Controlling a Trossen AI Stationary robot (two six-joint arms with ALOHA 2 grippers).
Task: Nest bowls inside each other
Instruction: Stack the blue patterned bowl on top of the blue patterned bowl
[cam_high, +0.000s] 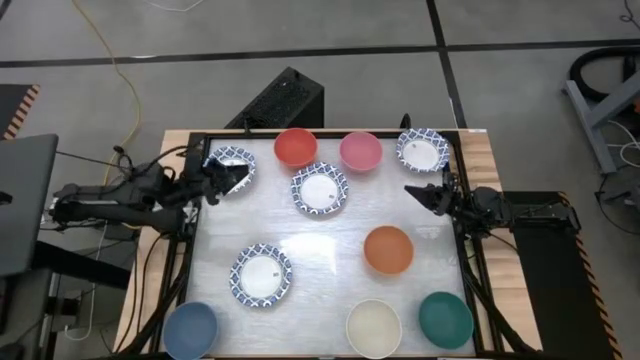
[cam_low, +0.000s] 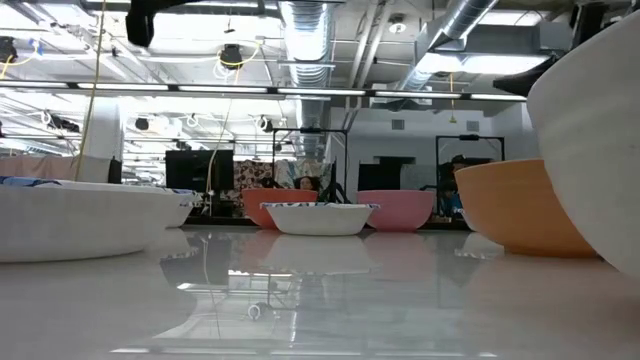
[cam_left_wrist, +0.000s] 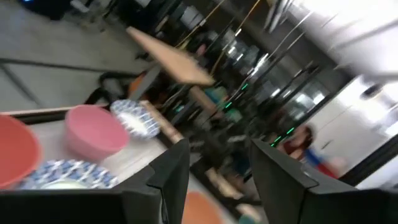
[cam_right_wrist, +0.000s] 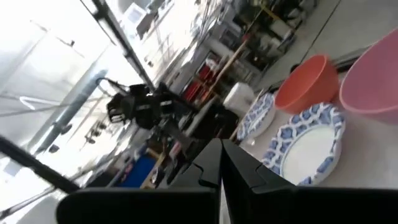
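Four blue-patterned white bowls (cam_high: 320, 189); others red (cam_high: 295, 146), pink (cam_high: 360, 151), orange (cam_high: 388, 249), blue (cam_high: 190, 328), cream (cam_high: 373, 326), teal (cam_high: 445, 319).

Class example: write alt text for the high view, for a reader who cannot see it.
Ten small bowls lie spread singly over a white table, none nested. The left gripper hangs open over a blue-patterned bowl at the far left corner; the right gripper waits shut at the right edge.

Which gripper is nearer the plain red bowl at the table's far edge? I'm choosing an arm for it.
Left. The left gripper hangs open just beside the plain red bowl, over a blue-rimmed white bowl. The right gripper, shut, sits farther off, beyond the pink bowl.
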